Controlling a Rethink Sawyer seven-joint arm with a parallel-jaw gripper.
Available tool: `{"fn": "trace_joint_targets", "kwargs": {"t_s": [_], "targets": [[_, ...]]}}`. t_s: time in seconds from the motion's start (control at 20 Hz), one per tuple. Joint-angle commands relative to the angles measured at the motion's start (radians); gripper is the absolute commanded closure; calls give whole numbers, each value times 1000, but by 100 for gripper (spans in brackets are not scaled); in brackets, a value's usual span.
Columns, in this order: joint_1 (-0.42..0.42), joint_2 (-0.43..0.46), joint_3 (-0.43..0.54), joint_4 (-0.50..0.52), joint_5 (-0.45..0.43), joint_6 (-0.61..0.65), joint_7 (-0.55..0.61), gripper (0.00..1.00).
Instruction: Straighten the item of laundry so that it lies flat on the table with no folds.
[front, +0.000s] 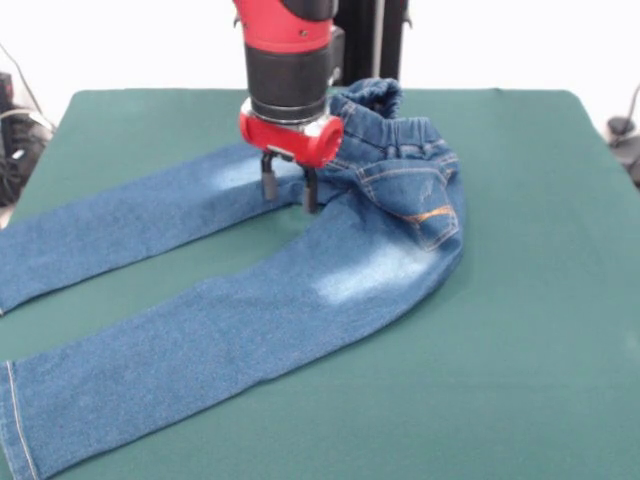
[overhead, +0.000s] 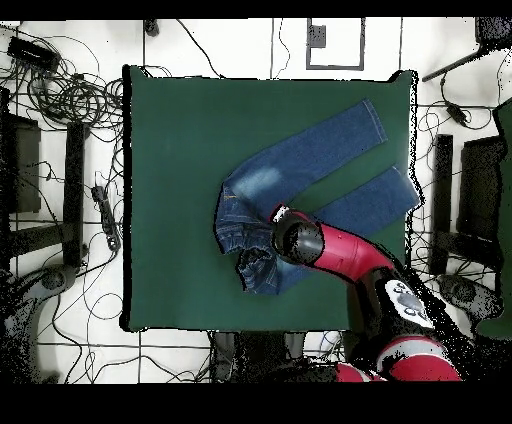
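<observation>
Lying across the middle of the green surface (front: 520, 330): the small denim jeans (front: 300, 300), both legs running toward the lower left of the front frame, waistband bunched at upper centre. Spreading in a V in the overhead frame, legs reaching toward the upper right, seat and waist crumpled at centre. Hanging just below the red wrist at upper centre of the front frame: the claw (front: 289, 186), two dark fingers (front: 269, 182) fully parted, tips touching or nearly touching the cloth at the crotch, nothing visibly pinched between them, though hard to be sure from here.

Judging the handling: soft, limp denim, light enough to drag with one pinch, yet probably gripping the felt-like surface rather than sliding freely. Likely bunching ahead of any push, so pulling looking better than shoving. Thick seams and the elastic waistband offering the firmest hold; a single flat layer being hard to pick up without pressing down first. Best places to take hold, by this reckoning: the folded-over waistband at upper centre of the front frame, then the hems for drawing each leg straight.
</observation>
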Motion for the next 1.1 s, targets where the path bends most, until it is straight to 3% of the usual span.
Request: {"fn": "trace_joint_targets", "kwargs": {"t_s": [0.05,0.65,1.1], "targets": [[46,-30,137,55,9,2,100,0],[81,-22,120,101,10,-37,141,0],[55,6,124,132,-15,-89,126,0]]}}
